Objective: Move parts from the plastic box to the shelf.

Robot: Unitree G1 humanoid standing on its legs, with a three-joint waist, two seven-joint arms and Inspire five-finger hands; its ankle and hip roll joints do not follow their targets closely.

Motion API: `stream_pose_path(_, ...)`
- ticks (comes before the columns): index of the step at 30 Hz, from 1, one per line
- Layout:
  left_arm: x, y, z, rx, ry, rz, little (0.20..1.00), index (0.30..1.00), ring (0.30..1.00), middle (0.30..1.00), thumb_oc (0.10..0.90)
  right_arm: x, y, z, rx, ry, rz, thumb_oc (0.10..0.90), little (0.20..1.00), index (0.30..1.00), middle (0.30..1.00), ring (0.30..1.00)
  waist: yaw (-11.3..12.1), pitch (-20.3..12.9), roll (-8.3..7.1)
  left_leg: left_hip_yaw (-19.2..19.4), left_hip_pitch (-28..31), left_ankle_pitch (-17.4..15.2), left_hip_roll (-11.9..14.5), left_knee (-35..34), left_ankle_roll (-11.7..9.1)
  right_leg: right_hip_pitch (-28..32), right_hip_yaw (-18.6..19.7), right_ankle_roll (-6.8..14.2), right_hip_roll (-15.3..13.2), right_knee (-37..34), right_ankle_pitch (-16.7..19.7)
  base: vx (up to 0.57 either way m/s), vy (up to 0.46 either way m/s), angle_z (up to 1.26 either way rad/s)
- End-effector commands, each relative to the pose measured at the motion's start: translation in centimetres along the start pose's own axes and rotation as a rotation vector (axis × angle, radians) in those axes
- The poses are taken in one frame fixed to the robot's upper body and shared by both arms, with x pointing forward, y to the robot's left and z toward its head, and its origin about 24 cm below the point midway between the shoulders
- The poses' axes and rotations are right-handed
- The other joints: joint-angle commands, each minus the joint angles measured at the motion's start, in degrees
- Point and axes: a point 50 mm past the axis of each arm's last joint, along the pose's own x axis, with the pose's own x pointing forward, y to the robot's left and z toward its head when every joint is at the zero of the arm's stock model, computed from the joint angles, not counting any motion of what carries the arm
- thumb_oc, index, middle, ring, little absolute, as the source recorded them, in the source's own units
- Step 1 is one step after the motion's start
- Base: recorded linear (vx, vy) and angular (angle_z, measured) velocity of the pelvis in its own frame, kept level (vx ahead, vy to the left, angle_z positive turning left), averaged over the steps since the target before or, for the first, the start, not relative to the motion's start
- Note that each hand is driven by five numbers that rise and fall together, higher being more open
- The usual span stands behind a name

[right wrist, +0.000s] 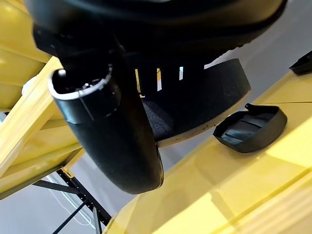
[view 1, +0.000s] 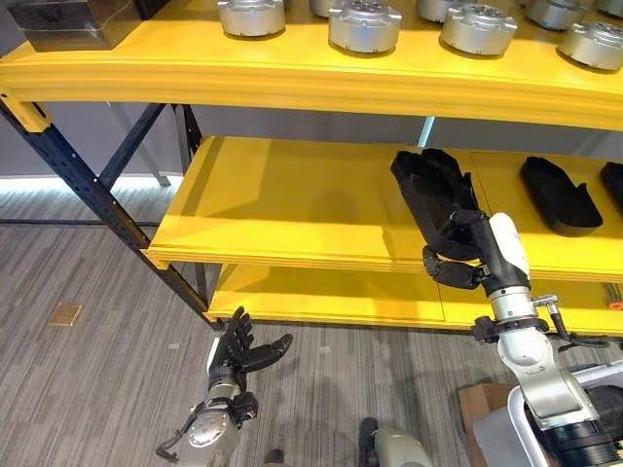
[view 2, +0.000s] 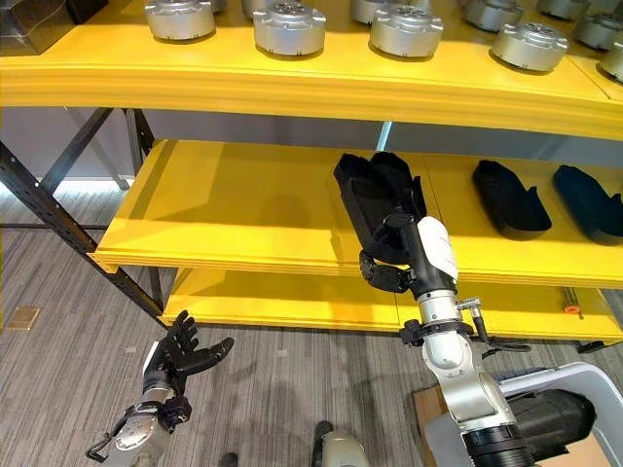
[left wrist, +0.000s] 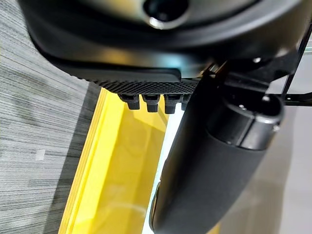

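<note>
1. Left eye view: the right hand [view 1: 465, 255], right of centre, has its fingers curled round the near end of a black part [view 1: 435, 190]. The part is held above the middle board of the yellow shelf [view 1: 282, 204]. The left hand [view 1: 237, 352], lower left, hangs over the grey floor [view 1: 88, 370] with fingers spread and relaxed, holding nothing. Two more black parts [view 1: 560, 195] lie at the right edge, and round metal parts [view 1: 365, 24] line the top board.
2. Right eye view: same scene. At the lower right corner it shows the white plastic box [view 2: 599, 384] with a dark part [view 2: 550, 418] inside.
3. Left wrist view: the left hand's thumb and fingertips [left wrist: 146, 101] stick out over the yellow board, touching nothing.
4. Right wrist view: the thumb [right wrist: 114, 141] and fingers are clamped on the black part, and another black part lies on the board at right.
</note>
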Motion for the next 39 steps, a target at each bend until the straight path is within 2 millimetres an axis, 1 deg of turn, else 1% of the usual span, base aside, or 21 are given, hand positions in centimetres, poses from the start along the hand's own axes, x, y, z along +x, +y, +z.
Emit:
stream_pose_path(1, 0.8, -0.2, 5.0, 0.024, -0.243, -0.055, 1.000, 1.000, 1.000, 1.000, 0.900, 2.5, -3.0, 6.5, 0.068, -0.361, -0.184, 0.400, 0.300, 0.300, 0.300, 0.300, -0.4, -6.1, -0.31, 4.4, 4.5, -2.3, -0.3, -0.4, 3.5, -1.4, 3.9, 4.3, -0.7, -2.5, 2.5, 0.06, -0.121, -0.01)
stream_pose_path(2, 0.6, -0.1, 4.8, 0.009, -0.238, -0.047, 1.000, 1.000, 1.000, 1.000, 0.900, 2.7, -2.9, 7.2, 0.072, -0.396, -0.173, 0.400, 0.300, 0.300, 0.300, 0.300, -0.1, -6.0, -0.21, 5.2, 3.5, -2.2, -0.1, 2.8, 3.0, -0.8, 4.4, 3.4, 0.4, -3.4, 2.0, 0.04, -0.184, -0.05)
stream_pose_path(3, 0.5, -0.2, 4.7, -0.010, -0.235, -0.044, 1.000, 1.000, 1.000, 1.000, 0.900, 3.0, -2.8, 8.1, 0.085, -0.442, -0.164, 0.400, 0.300, 0.300, 0.300, 0.300, 0.7, -5.1, -0.40, 5.8, -1.6, 3.2, -0.8, 12.7, 2.0, 1.7, 5.2, 1.8, 1.5, -6.7, 2.1, 0.01, -0.258, -0.09)
stream_pose_path(4, 0.6, -0.3, 4.7, -0.010, -0.233, -0.055, 1.000, 1.000, 1.000, 1.000, 0.900, 3.2, -2.8, 8.5, 0.096, -0.460, -0.163, 0.400, 0.300, 0.300, 0.300, 0.300, 1.6, -3.8, -1.00, 5.6, -5.8, 7.4, -1.9, 19.7, 2.0, 3.3, 5.7, 0.6, 1.7, -8.1, 2.1, -0.12, -0.241, -0.17)
stream_pose_path(5, 0.7, -0.5, 5.0, -0.007, -0.240, -0.070, 1.000, 1.000, 1.000, 1.000, 0.900, 3.4, -2.8, 8.8, 0.104, -0.471, -0.171, 0.400, 0.300, 0.300, 0.300, 0.300, 2.5, -1.9, -1.61, 4.7, -10.5, 10.0, -3.6, 26.3, 2.1, 4.1, 5.3, -0.5, 1.6, -9.0, 2.3, -0.16, -0.214, -0.22)
stream_pose_path(6, 0.8, -0.7, 5.1, -0.003, -0.243, -0.086, 1.000, 1.000, 1.000, 1.000, 0.900, 3.6, -2.9, 9.0, 0.108, -0.476, -0.178, 0.400, 0.300, 0.300, 0.300, 0.300, 2.9, -0.5, -2.35, 5.1, -13.3, 10.7, -4.6, 30.5, 2.8, 4.8, 4.8, -1.1, 1.2, -9.5, 2.6, -0.14, -0.129, -0.23)
stream_pose_path(7, 0.8, -0.7, 5.2, -0.002, -0.245, -0.087, 1.000, 1.000, 1.000, 1.000, 0.900, 3.6, -2.9, 9.0, 0.109, -0.477, -0.181, 0.400, 0.300, 0.300, 0.300, 0.300, 2.6, -0.5, -2.21, 4.8, -14.1, 10.4, -4.6, 31.5, 2.9, 4.6, 4.5, -1.0, 1.3, -9.4, 2.6, -0.01, -0.127, -0.09)
stream_pose_path(8, 0.8, -0.8, 5.3, 0.001, -0.244, -0.102, 1.000, 1.000, 1.000, 1.000, 0.900, 3.5, -3.3, 8.7, 0.089, -0.465, -0.201, 0.400, 0.300, 0.300, 0.300, 0.300, 2.1, 0.1, -2.57, 8.8, -17.6, 9.5, -1.0, 28.2, 3.7, 5.9, 3.2, -0.9, 0.6, -10.2, 1.8, 0.05, -0.062, 0.14)
stream_pose_path(9, 0.7, -0.8, 5.3, 0.001, -0.242, -0.102, 1.000, 1.000, 1.000, 1.000, 0.900, 3.5, -3.3, 8.7, 0.088, -0.464, -0.200, 0.400, 0.300, 0.300, 0.300, 0.300, 2.2, 0.0, -2.64, 9.0, -17.3, 9.6, -1.0, 27.7, 3.7, 6.0, 3.2, -0.9, 0.6, -10.4, 1.7, 0.12, -0.043, 0.51)
stream_pose_path(10, 0.7, -0.8, 5.3, 0.001, -0.242, -0.110, 1.000, 1.000, 1.000, 1.000, 0.900, 3.3, -3.5, 8.4, 0.085, -0.452, -0.208, 0.400, 0.300, 0.300, 0.300, 0.300, 2.0, -0.3, -2.55, 9.8, -18.1, 9.8, 1.5, 23.1, 3.1, 6.9, 3.1, -0.4, 0.2, -10.8, 1.4, 0.16, 0.060, 0.77)
stream_pose_path(12, 0.8, -0.9, 5.3, 0.014, -0.238, -0.116, 1.000, 1.000, 1.000, 1.000, 0.900, 3.3, -3.7, 8.3, 0.080, -0.445, -0.218, 0.400, 0.300, 0.300, 0.300, 0.300, 2.0, -0.2, -1.82, 10.6, -16.6, 13.7, 5.4, 8.3, 1.8, 7.6, 3.8, 0.6, 0.0, -10.4, 0.5, 0.21, 0.156, 0.64)
stream_pose_path(14, 0.9, -1.2, 5.3, 0.014, -0.241, -0.119, 1.000, 1.000, 1.000, 1.000, 0.900, 3.4, -3.6, 8.3, 0.088, -0.443, -0.224, 0.400, 0.300, 0.300, 0.300, 0.300, 2.3, 0.2, -0.14, 11.5, -17.6, 19.0, 7.5, -0.6, -0.4, 8.2, 4.6, 1.4, 0.3, -8.9, -0.7, 0.24, 0.218, 0.22)
stream_pose_path(15, 0.8, -1.1, 4.9, 0.005, -0.224, -0.111, 1.000, 1.000, 1.000, 1.000, 0.900, 3.2, -3.4, 8.0, 0.083, -0.428, -0.212, 0.400, 0.300, 0.300, 0.300, 0.300, 2.4, -0.3, 0.74, 12.8, -15.8, 19.4, 8.9, -2.0, -1.3, 9.0, 5.2, 1.7, 0.1, -8.2, -1.8, 0.21, 0.150, 0.13)
stream_pose_path(16, 0.8, -1.1, 4.9, 0.004, -0.223, -0.111, 1.000, 1.000, 1.000, 1.000, 0.900, 3.2, -3.4, 8.0, 0.083, -0.427, -0.211, 0.400, 0.300, 0.300, 0.300, 0.300, 2.6, -0.2, 0.74, 13.0, -15.4, 19.3, 9.0, -2.1, -1.3, 9.1, 5.4, 1.7, 0.2, -8.1, -1.9, 0.20, 0.187, -0.16)
stream_pose_path(17, 0.7, -1.0, 4.5, 0.003, -0.209, -0.101, 1.000, 1.000, 1.000, 1.000, 0.900, 3.2, -2.8, 8.4, 0.099, -0.436, -0.191, 0.400, 0.300, 0.300, 0.300, 0.300, 3.2, -0.4, 1.23, 11.4, -14.2, 16.7, 7.9, -0.2, -0.6, 9.6, 6.8, 2.3, -0.3, -8.2, -2.0, 0.14, 0.161, -0.64)
stream_pose_path(18, 0.6, -0.8, 4.4, -0.005, -0.211, -0.094, 1.000, 1.000, 1.000, 1.000, 0.900, 3.1, -2.8, 8.1, 0.092, -0.429, -0.190, 0.400, 0.300, 0.300, 0.300, 0.300, 3.2, -1.0, 1.74, 11.7, -13.9, 16.9, 7.5, -1.3, -1.6, 10.3, 7.1, 2.5, -0.4, -9.4, -1.9, 0.20, 0.208, -0.82)
stream_pose_path(23, 0.7, -1.0, 5.0, 0.017, -0.234, -0.124, 1.000, 1.000, 1.000, 1.000, 0.900, 3.0, -2.5, 8.2, 0.108, -0.419, -0.190, 0.400, 0.300, 0.300, 0.300, 0.300, 3.3, -2.0, 1.13, 15.4, -14.4, 11.2, 5.1, 5.8, -0.6, 14.3, 7.9, 5.0, -5.2, -14.5, 0.3, 0.20, 0.234, -0.56)
stream_pose_path(24, 0.9, -1.2, 5.4, 0.030, -0.244, -0.138, 1.000, 1.000, 1.000, 1.000, 0.900, 3.1, -2.2, 8.2, 0.130, -0.408, -0.191, 0.400, 0.300, 0.300, 0.300, 0.300, 3.4, -2.1, 0.63, 16.5, -14.9, 9.0, 4.5, 9.0, 0.0, 15.3, 8.1, 5.7, -7.0, -15.5, 0.9, 0.14, 0.197, -0.35)
stream_pose_path(28, 1.1, -1.5, 5.7, 0.043, -0.254, -0.150, 1.000, 1.000, 1.000, 1.000, 0.900, 3.3, -2.0, 8.3, 0.143, -0.403, -0.192, 0.400, 0.300, 0.300, 0.300, 0.300, 3.4, -2.3, 0.20, 17.7, -15.9, 6.5, 3.8, 12.0, 0.4, 15.7, 8.1, 6.5, -8.7, -16.2, 1.5, 0.09, 0.160, -0.30)
stream_pose_path(30, 1.2, -1.5, 6.0, 0.051, -0.261, -0.154, 1.000, 1.000, 1.000, 1.000, 0.900, 4.2, -1.1, 8.9, 0.152, -0.412, -0.158, 0.400, 0.300, 0.300, 0.300, 0.300, 3.7, -2.4, -0.31, 19.4, -16.5, 3.8, 3.4, 14.8, 1.2, 15.0, 8.9, 7.4, -10.5, -16.7, 2.7, 0.09, 0.178, -0.19)
stream_pose_path(39, 1.0, -1.3, 6.0, 0.075, -0.250, -0.184, 1.000, 1.000, 1.000, 1.000, 0.900, 6.7, 0.0, 9.4, 0.133, -0.398, -0.093, 0.400, 0.300, 0.300, 0.300, 0.300, 5.9, -2.8, -2.42, 19.2, -19.0, 3.0, 3.0, 15.8, 1.6, 14.6, 6.8, 8.3, -11.2, -18.8, 4.9, 0.05, 0.041, -0.03)
